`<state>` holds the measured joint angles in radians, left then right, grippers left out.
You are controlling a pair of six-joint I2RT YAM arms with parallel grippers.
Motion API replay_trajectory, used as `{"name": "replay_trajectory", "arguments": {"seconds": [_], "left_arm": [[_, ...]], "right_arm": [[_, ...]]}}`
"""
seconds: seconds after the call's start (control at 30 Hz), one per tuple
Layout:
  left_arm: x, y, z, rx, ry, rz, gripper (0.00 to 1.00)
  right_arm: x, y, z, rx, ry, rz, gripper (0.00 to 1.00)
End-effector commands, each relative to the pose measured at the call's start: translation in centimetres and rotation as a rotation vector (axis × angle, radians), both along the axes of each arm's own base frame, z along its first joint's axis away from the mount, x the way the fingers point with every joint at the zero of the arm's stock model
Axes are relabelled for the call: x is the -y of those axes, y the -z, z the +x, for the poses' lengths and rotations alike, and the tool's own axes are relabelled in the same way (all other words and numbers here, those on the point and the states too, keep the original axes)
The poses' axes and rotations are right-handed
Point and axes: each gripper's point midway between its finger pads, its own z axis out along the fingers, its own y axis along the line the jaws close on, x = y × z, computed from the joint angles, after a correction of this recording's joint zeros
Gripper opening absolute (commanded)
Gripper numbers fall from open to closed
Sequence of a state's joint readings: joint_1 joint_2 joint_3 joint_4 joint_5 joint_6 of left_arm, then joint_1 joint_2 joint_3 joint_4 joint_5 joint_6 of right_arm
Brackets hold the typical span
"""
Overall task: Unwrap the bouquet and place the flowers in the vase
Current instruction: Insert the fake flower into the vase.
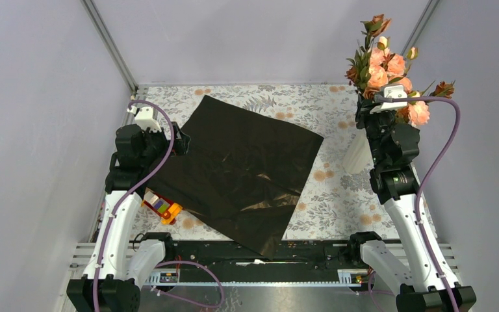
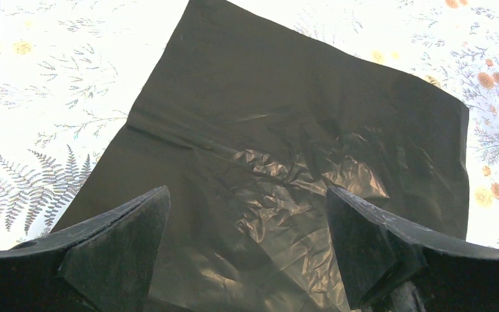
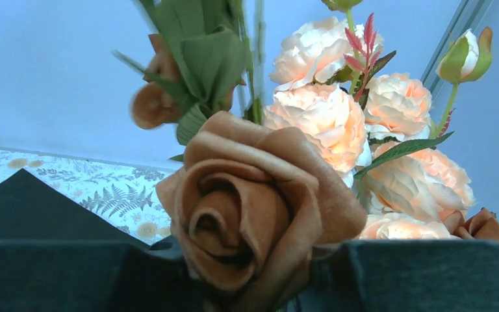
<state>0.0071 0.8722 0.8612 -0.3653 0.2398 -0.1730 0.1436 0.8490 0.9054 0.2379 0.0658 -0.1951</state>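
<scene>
Since the black wrapping paper (image 1: pixel 240 169) is lying flat and empty across the middle of the table (image 1: pixel 338 195), the unwrapping is looking finished. The left gripper (image 2: pixel 247 208) is hanging over the sheet's left edge with its jaws spread wide, pinching nothing, probably parked clear of the work. The flowers (image 1: pixel 386 68) are standing upright at the upper right of the overhead frame, just above the white vase (image 1: pixel 357 155), which is mostly hiding behind the right arm. Whether the stems are sitting in its mouth, I cannot tell. The right gripper (image 3: pixel 247 266) is sitting among the blooms, likely steadying them for placement.

Its wrist view is giving what the overhead one is not: a brown rose (image 3: pixel 247 201) is nestling between the two fingers (image 3: pixel 429 273). Whether they are pressing it or merely flanking it, neither view is showing. Only the overhead view is showing the vase and a toy-block car (image 1: pixel 162 208) beside the sheet's lower left edge.
</scene>
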Motion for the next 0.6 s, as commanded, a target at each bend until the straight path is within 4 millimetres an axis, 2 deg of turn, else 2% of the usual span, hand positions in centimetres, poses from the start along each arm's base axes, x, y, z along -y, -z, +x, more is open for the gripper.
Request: {"name": "replay_trajectory", "arguments": {"seconds": [0.0, 0.1, 0.23, 0.37, 0.57], "left_arm": [[0.4, -0.7, 0.2, 0.036, 0.025, -0.005, 0.99], [0.4, -0.7, 0.2, 0.035, 0.023, -0.005, 0.99], [0.5, -0.5, 0.3, 0.03, 0.025, -0.007, 0.99], [0.5, -0.5, 0.4, 0.027, 0.028, -0.01, 0.99], [0.6, -0.4, 0.4, 0.025, 0.033, -0.013, 0.99]], "right_arm": [[0.3, -3.5, -0.7, 0.099, 0.007, -0.006, 0.21], [0.9, -2.2, -0.6, 0.07, 0.04, -0.023, 0.1], [2.0, 0.1, -0.5, 0.023, 0.105, -0.051, 0.04], [3.2, 2.6, -0.6, -0.028, 0.167, -0.074, 0.02], [4.0, 4.5, -0.7, -0.059, 0.214, -0.069, 0.02]]}}
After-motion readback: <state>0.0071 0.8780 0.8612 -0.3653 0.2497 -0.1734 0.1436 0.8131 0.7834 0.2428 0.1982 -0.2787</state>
